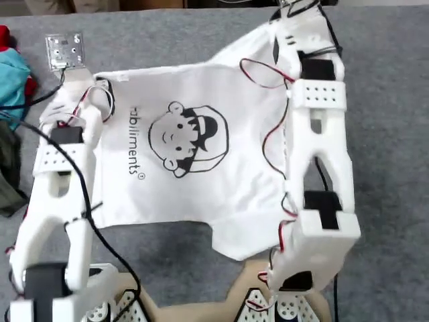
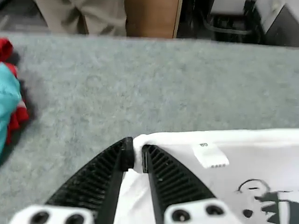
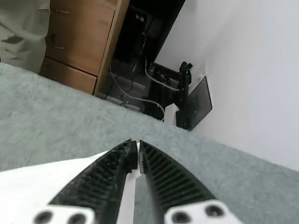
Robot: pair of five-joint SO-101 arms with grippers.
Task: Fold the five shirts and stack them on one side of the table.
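Over the grey table (image 1: 392, 168), seen from the high view, a white shirt (image 1: 174, 194) is held stretched out between the two arms, its far edge up off the table, its printed cartoon face (image 1: 188, 138) uppermost and turned sideways. One sleeve runs toward the far right of the table. The other lies at the near edge, beside the right arm's base.

The left gripper (image 2: 134, 156) sits at the shirt's far left corner. Its black ribbed fingers (image 2: 100, 175) are pinched together on the rolled edge of the white shirt (image 2: 266, 154). A small sewn label (image 2: 210, 155) lies on the fabric just beside that grip, and part of the print shows nearer the camera.

The right gripper (image 3: 137, 149) is at the far right sleeve. Its fingers (image 3: 105, 175) are closed, with a strip of the white shirt (image 3: 37, 186) caught between them, and bare table lies beyond the tips.

At the table's left edge, apart from the spread shirt, further clothing lies bunched: a teal garment (image 1: 13, 80), a red garment (image 1: 5, 37) touching it on the far side, and a dark garment (image 1: 9, 176) nearer the arms. Both arms are white, with red and black wiring along their links.

Behind the table, the right wrist view shows a wooden cabinet (image 3: 79, 42) and loose cables (image 3: 140, 88) against a pale wall.
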